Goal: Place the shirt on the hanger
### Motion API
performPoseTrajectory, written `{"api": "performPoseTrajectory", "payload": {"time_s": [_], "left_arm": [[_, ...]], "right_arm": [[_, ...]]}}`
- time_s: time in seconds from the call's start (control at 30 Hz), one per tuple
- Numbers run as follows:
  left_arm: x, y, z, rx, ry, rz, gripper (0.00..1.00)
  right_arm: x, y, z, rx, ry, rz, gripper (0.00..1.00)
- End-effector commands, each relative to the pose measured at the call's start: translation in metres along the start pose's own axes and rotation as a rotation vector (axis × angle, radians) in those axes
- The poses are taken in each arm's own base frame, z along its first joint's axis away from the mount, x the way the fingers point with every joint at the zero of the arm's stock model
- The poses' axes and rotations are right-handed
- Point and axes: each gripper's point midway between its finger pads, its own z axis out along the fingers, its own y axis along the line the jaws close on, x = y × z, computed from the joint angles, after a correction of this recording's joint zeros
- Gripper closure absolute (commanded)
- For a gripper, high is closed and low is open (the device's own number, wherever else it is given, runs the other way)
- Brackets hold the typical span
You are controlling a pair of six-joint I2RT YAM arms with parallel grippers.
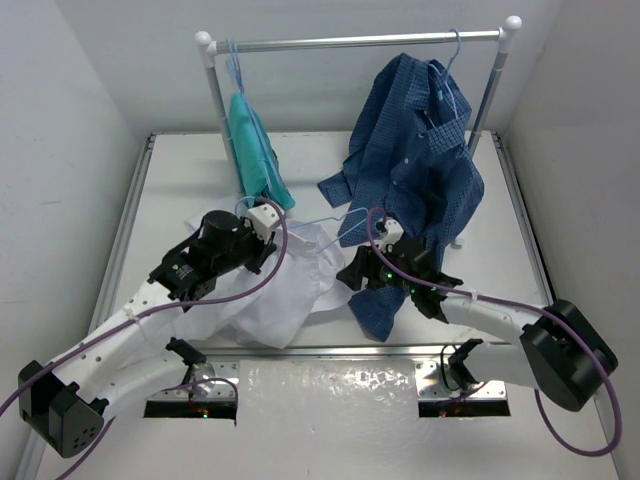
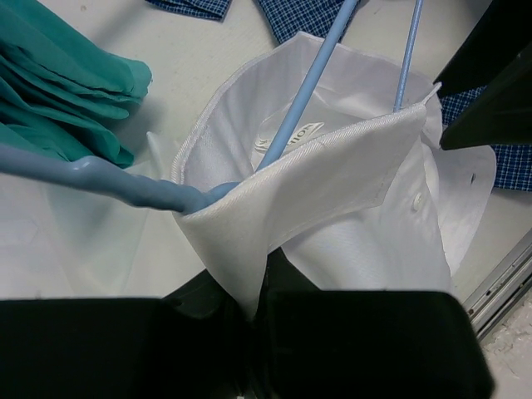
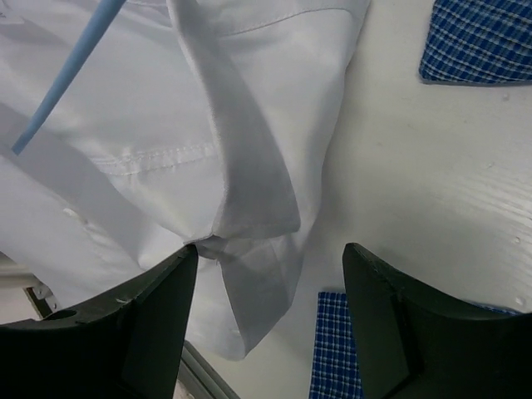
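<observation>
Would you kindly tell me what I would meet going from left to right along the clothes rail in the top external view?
left end cap → teal-green garment → dark blue checked shirt → right end cap

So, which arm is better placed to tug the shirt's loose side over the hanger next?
Right, I'd judge. The right gripper is open with a fold of the shirt at its gap, while the left gripper is shut on the collar with the hanger threaded through.
</observation>
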Motion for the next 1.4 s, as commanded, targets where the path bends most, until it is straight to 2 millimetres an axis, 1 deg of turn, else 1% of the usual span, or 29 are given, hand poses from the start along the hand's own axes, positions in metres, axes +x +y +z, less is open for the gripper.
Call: {"api": "performPoseTrajectory", "payload": {"time_s": [0.0,0.07,0.17,0.2,0.23,0.27,0.33,0.4,0.43,0.47,0.53,0.67,0.77,0.8,0.87,0.9,0.93,1.0,1.03,1.07,1.1,1.13,1.17,1.2,1.23,1.27,1.3,1.33,1.37], "left_arm": [[-0.033,0.004,-0.007,-0.021,-0.114,0.005,1.00],[-0.034,0.004,-0.007,-0.019,-0.114,0.007,1.00],[-0.032,0.004,-0.006,-0.019,-0.109,0.011,1.00],[-0.031,0.004,-0.006,-0.022,-0.107,0.012,1.00],[-0.029,0.005,-0.005,-0.024,-0.102,0.013,1.00],[-0.028,0.006,-0.006,-0.029,-0.100,0.016,1.00],[-0.027,0.005,-0.006,-0.027,-0.099,0.016,1.00],[-0.026,0.004,-0.005,-0.022,-0.097,0.014,1.00],[-0.028,0.004,-0.006,-0.021,-0.100,0.014,1.00],[-0.028,0.004,-0.006,-0.023,-0.103,0.013,1.00],[-0.029,0.004,-0.005,-0.023,-0.104,0.013,1.00],[-0.030,0.005,-0.005,-0.024,-0.104,0.012,1.00],[-0.029,0.005,-0.005,-0.025,-0.099,0.013,1.00],[-0.029,0.005,-0.005,-0.025,-0.099,0.013,1.00],[-0.028,0.004,-0.007,-0.017,-0.099,0.025,1.00],[-0.028,0.003,-0.008,-0.010,-0.100,0.037,1.00],[-0.027,0.003,-0.010,-0.005,-0.099,0.071,1.00],[-0.025,-0.001,-0.015,0.022,-0.111,0.125,1.00],[-0.021,0.000,-0.017,0.029,-0.104,0.199,1.00],[-0.019,-0.005,-0.020,0.064,-0.108,0.246,1.00],[-0.007,-0.009,-0.020,0.092,-0.074,0.297,1.00],[-0.001,-0.009,-0.021,0.103,-0.061,0.338,1.00],[0.004,-0.004,-0.021,0.092,-0.042,0.405,1.00],[0.012,-0.001,-0.019,0.084,-0.012,0.434,1.00],[0.024,0.004,-0.018,0.075,0.042,0.487,1.00],[0.031,0.008,-0.015,0.071,0.077,0.500,1.00],[0.034,0.012,-0.014,0.053,0.095,0.513,1.00],[0.034,0.021,-0.013,0.009,0.112,0.518,1.00],[0.038,0.024,-0.009,0.002,0.140,0.519,1.00]], "right_arm": [[-0.022,0.029,0.006,-0.132,-0.069,-0.013,0.32],[-0.021,0.033,0.008,-0.152,-0.055,-0.032,0.32],[-0.028,0.055,0.005,-0.255,-0.053,-0.069,0.28],[-0.037,0.066,0.002,-0.300,-0.079,-0.082,0.27],[-0.039,0.073,-0.001,-0.334,-0.078,-0.088,0.25],[-0.040,0.074,-0.001,-0.336,-0.079,-0.091,0.25],[-0.040,0.069,0.000,-0.296,-0.061,-0.086,0.24],[-0.035,0.058,0.003,-0.247,-0.050,-0.081,0.24],[-0.031,0.052,0.005,-0.220,-0.040,-0.070,0.24],[-0.026,0.039,0.008,-0.158,-0.030,-0.046,0.24],[-0.018,0.029,0.012,-0.116,-0.010,-0.032,0.24],[-0.018,0.027,0.015,-0.113,-0.018,-0.015,0.24],[-0.021,0.023,0.016,-0.086,-0.034,-0.028,0.52],[-0.021,0.017,0.016,-0.050,-0.030,-0.027,0.73],[-0.019,0.007,0.012,0.000,-0.022,-0.036,0.98],[-0.018,0.002,0.010,0.033,-0.024,-0.042,1.00],[-0.022,-0.009,0.007,0.086,-0.043,-0.058,1.00],[-0.024,-0.023,-0.004,0.169,-0.032,-0.064,1.00],[-0.029,-0.037,-0.009,0.248,-0.052,-0.075,1.00],[-0.028,-0.049,-0.017,0.317,-0.034,-0.075,1.00],[-0.037,-0.053,-0.026,0.358,-0.064,-0.080,1.00],[-0.046,-0.064,-0.034,0.433,-0.104,-0.087,1.00],[-0.050,-0.070,-0.042,0.478,-0.113,-0.086,1.00],[-0.061,-0.069,-0.050,0.493,-0.160,-0.087,1.00],[-0.070,-0.072,-0.056,0.527,-0.196,-0.091,1.00],[-0.078,-0.068,-0.059,0.521,-0.221,-0.097,1.00],[-0.088,-0.063,-0.063,0.511,-0.253,-0.114,1.00],[-0.092,-0.059,-0.063,0.499,-0.248,-0.152,1.00],[-0.101,-0.050,-0.063,0.479,-0.255,-0.170,1.00]]}}
